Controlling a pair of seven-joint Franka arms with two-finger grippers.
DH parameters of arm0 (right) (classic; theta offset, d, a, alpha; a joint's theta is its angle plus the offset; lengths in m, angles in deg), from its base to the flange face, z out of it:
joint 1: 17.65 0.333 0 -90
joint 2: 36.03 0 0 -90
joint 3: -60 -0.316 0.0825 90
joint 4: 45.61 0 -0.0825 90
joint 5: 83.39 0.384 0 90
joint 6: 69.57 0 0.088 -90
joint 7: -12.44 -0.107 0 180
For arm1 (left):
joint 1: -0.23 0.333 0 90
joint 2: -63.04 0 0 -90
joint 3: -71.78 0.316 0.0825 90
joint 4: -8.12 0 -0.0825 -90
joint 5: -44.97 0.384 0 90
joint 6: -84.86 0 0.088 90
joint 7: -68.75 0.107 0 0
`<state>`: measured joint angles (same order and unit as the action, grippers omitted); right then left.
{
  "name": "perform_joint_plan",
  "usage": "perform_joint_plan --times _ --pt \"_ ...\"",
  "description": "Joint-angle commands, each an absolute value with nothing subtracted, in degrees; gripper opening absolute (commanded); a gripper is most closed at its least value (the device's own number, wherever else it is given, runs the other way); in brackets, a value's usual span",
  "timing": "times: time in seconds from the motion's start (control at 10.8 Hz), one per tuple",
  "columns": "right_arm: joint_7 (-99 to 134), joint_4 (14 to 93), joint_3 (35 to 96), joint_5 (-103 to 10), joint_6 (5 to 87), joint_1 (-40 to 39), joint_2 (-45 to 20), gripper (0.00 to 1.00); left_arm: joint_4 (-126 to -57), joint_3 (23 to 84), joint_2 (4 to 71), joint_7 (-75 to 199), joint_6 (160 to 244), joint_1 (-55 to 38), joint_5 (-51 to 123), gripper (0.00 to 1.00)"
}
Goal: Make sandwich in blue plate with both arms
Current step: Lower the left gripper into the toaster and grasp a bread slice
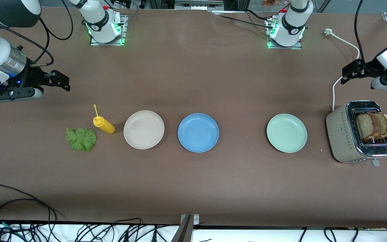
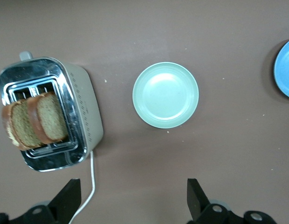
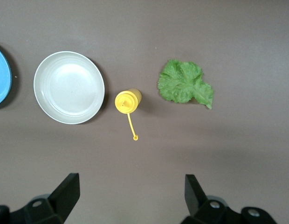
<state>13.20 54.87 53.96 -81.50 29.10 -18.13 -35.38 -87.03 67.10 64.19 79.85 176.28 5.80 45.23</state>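
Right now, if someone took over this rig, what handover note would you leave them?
Left hand: open, empty, over the table near the toaster.
Right hand: open, empty, over the table at the right arm's end.
Two bread slices stand in the toaster. Lettuce leaf lies on the table beside the yellow squeeze bottle. Blue plate holds nothing.
Done: nothing.
Left: put bread and lettuce on the blue plate.

Bread slices [image 1: 373,125] in toaster [image 1: 343,134]
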Motion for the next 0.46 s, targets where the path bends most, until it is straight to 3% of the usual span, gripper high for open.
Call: perform_joint_plan --times 0.0,0.37 --pt "12.97 55.38 53.85 -82.94 30.1 -18.09 -35.41 1.0 -80.83 66.95 57.17 88.94 175.65 12.34 44.27 1.0" --pt "12.97 55.73 53.85 -83.48 30.63 -18.09 -35.06 1.0 -73.46 66.95 45.32 90.29 177.93 18.92 43.92 1.0"
